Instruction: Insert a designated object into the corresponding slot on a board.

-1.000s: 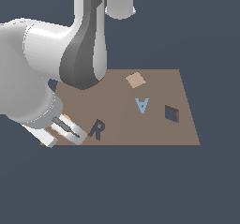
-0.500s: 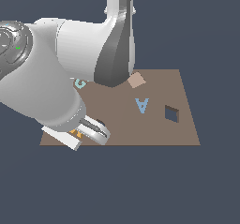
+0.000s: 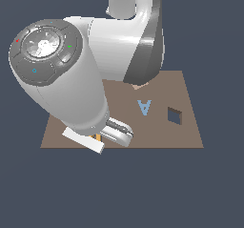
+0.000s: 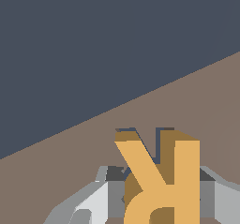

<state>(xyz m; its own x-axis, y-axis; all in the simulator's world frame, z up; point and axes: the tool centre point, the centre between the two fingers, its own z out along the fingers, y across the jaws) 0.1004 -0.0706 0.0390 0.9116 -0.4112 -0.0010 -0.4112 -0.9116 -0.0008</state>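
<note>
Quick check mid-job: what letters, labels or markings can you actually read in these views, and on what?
"R": the orange-yellow block letter itself, between the pincer fingers.
"A": the light-blue letter on the brown board.
Small coloured marks on the arm's round end cap: too small to read.
No other text.

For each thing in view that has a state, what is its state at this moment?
Gripper: shut on the R, fingers on both sides.
R: held over the board, not in its slot.
Slot: dark edges show behind the R; unfilled.
Board: lying flat.
A: flat on the board.
Square hole: empty.
</note>
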